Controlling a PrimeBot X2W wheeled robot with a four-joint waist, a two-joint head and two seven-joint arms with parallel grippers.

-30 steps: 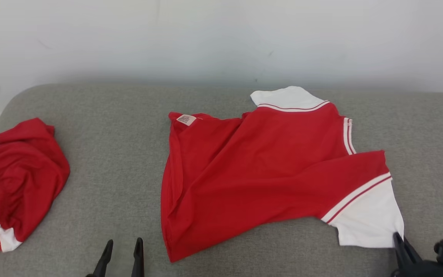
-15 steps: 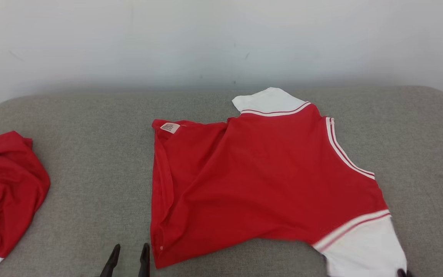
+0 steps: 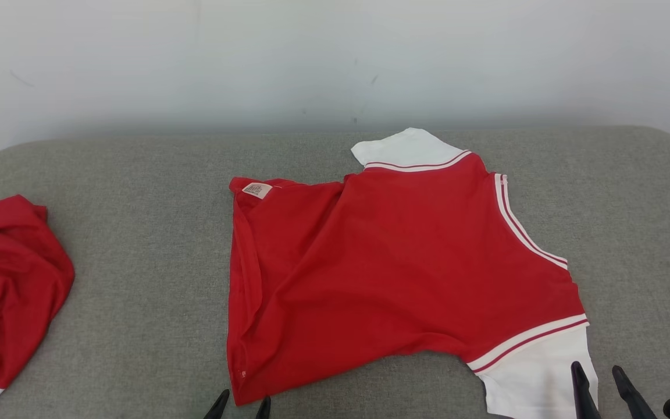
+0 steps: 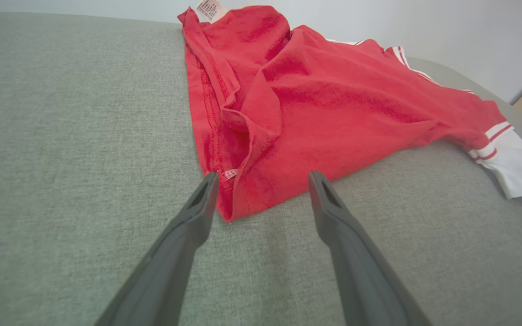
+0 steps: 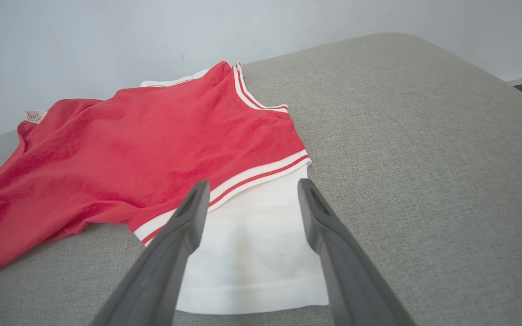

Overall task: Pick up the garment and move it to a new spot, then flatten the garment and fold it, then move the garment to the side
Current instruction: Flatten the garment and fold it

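On the grey cushion (image 3: 137, 262), a red shirt (image 3: 393, 273) with white sleeves lies spread out roughly in the middle. It is creased and doubled over along its left edge, where a small label (image 3: 257, 190) shows at the far corner. Its far sleeve (image 3: 407, 148) points toward the pale wall (image 3: 312, 58), while its near sleeve (image 3: 538, 378) lies flat at the shirt's near right corner.

The right gripper (image 3: 597, 372) is at that near sleeve, its two dark fingers spread wide with nothing held between them (in the right wrist view the white cloth lies flat under the gap, and I cannot tell whether the tips touch it). The left gripper (image 3: 240, 404) is at the shirt's near left corner, also wide open and holding nothing. In the left wrist view its fingers straddle the hem corner, one tip just beside the stitched edge.

Well apart to the left, a second red garment (image 3: 9, 291) lies bunched at the cushion's edge, with a bit of white trim showing at its near end.
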